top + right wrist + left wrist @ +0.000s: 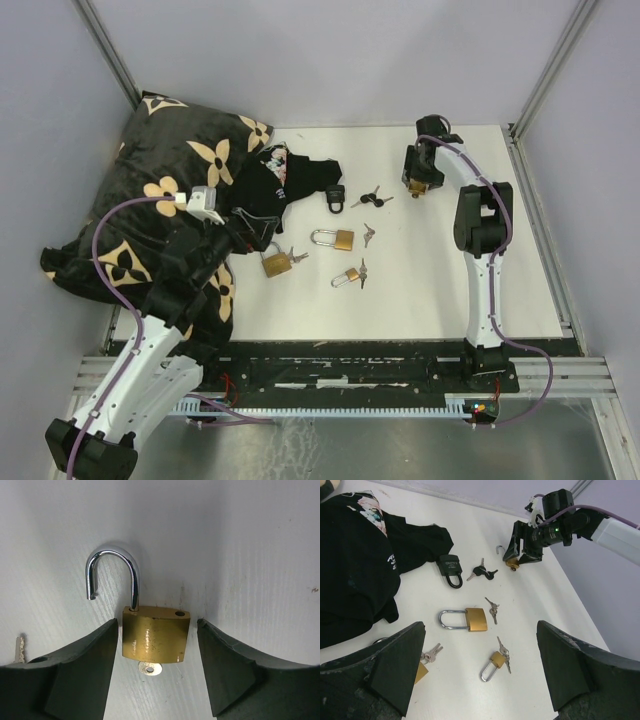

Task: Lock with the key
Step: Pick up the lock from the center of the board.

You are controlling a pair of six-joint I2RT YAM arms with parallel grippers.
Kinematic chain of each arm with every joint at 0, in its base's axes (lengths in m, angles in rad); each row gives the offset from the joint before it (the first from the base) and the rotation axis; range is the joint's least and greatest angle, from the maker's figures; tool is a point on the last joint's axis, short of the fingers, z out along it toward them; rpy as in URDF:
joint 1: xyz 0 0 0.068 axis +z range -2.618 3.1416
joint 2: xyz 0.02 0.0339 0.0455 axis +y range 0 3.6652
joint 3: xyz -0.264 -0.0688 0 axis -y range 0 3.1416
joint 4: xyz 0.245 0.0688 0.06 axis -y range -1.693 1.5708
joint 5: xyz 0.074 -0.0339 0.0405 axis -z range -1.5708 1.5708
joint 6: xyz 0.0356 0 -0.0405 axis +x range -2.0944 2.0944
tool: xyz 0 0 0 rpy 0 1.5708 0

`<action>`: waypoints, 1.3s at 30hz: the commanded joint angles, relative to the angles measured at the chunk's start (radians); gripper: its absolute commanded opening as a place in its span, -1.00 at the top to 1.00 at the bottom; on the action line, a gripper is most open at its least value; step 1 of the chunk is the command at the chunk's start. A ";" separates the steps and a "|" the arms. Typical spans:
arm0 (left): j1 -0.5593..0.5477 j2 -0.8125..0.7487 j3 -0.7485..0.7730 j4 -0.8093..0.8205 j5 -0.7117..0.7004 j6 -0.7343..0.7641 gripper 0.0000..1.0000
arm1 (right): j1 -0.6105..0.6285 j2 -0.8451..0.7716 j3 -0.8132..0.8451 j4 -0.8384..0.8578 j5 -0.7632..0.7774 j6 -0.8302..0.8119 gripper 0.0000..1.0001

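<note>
At the far right of the white tabletop [400,300], we find the small brass padlock [156,636] lying flat, straight below the right gripper [157,627] and framed by its 2 dark fingers [85,670]. Those jaws stand apart, a thin strip of table showing on each side of the brass body, so nothing is clamped yet. The padlock's long axis runs from the silver key [149,668] in its base, nearest the wrist, out to the polished steel shackle [112,570], at right angles to the line along which the fingers close. We judge that closing would pinch the 2 smooth flat flanks.

The shackle is open: 1 leg sits in the body, the free hooked end hangs clear of its hole. The fingers look matte and rubbery, the brass scuffed.

The left gripper [481,623] is spread wide and holds nothing, well apart from the task lock, above a larger brass padlock [476,620] beside a crumpled black cloth [355,570]. The right arm is plainly the nearer.
</note>
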 commanded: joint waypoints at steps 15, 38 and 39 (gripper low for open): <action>0.002 -0.026 0.045 0.068 0.062 -0.127 -0.93 | -0.026 -0.051 -0.068 0.015 0.009 -0.097 -0.23; -0.012 0.042 -0.127 0.467 0.268 -0.456 -0.92 | -0.038 -0.328 -0.356 0.201 -0.202 -0.194 0.56; -0.020 0.056 -0.137 0.490 0.267 -0.470 -0.92 | -0.040 -0.354 -0.390 0.219 -0.222 -0.194 0.57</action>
